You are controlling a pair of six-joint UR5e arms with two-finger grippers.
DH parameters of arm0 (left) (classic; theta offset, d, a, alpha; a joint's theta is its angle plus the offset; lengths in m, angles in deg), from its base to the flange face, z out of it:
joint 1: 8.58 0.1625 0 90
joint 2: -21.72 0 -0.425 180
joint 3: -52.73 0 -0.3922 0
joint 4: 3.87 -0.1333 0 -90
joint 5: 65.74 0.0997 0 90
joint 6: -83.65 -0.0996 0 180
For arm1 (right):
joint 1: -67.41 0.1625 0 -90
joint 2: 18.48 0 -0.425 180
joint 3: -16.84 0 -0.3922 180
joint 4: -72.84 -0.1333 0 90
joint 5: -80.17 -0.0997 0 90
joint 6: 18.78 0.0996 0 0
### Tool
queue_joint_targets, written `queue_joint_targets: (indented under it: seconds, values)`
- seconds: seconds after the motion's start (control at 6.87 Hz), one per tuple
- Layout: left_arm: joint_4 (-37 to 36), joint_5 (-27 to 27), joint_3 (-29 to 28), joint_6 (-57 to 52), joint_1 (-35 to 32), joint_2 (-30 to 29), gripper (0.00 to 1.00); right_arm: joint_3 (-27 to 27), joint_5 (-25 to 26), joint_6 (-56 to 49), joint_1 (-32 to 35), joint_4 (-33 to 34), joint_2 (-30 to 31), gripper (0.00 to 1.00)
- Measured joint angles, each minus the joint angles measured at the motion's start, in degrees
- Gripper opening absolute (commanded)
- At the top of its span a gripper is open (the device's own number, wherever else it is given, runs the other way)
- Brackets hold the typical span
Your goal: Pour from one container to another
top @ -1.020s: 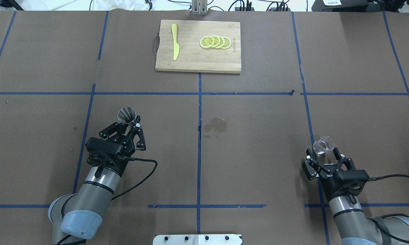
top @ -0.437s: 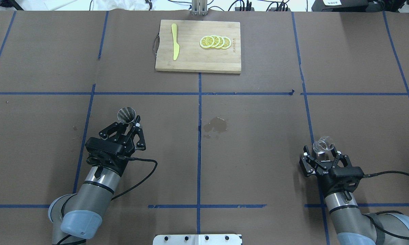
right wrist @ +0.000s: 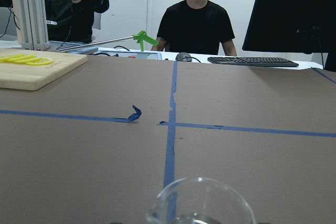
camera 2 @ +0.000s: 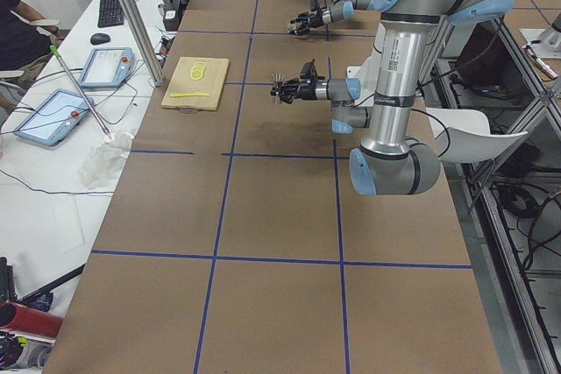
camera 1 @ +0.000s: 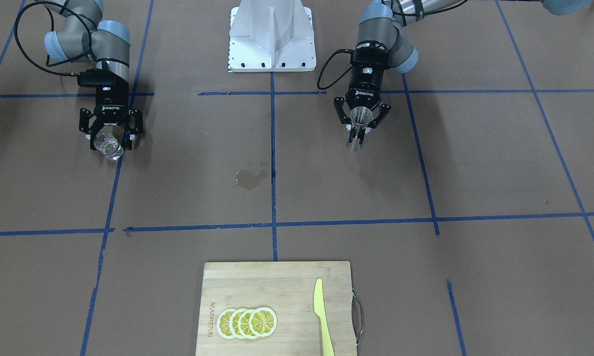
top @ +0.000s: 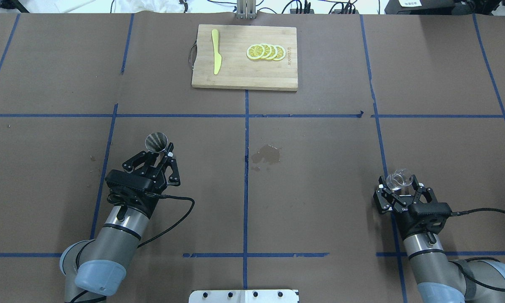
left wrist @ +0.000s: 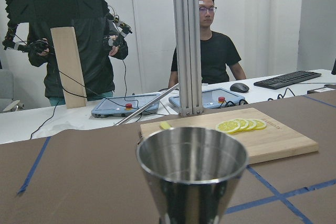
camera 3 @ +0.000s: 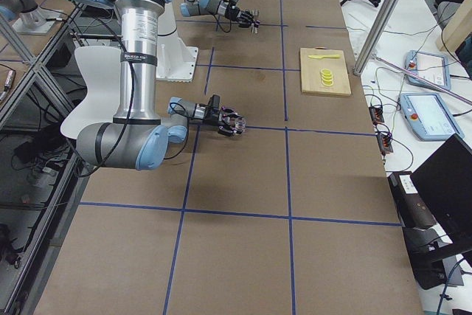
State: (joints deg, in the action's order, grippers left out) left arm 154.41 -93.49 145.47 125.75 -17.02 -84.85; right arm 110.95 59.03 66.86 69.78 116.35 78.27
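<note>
Right hand has drawn in around the small clear glass measuring cup at the desk's five o'clock, closing to grasp it, while left hand stays clenched on the grey hourglass-shaped steel jigger at eight o'clock.

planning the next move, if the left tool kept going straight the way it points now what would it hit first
Past the jigger it already holds, the left tool points across bare table. The cutting board's knife end lies ahead on that line, so it looks like the first thing to be hit, though depth is hard to judge.
</note>
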Motion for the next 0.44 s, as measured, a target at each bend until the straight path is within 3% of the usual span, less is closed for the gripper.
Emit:
queue_joint_targets:
  seconds: [0.44]
  values:
    - [-0.03, 0.02, 0.16, 0.0, 0.0, -0.04, 0.0, -2.54, -0.05, -0.32, 0.07, -3.78, -0.12, 0.03]
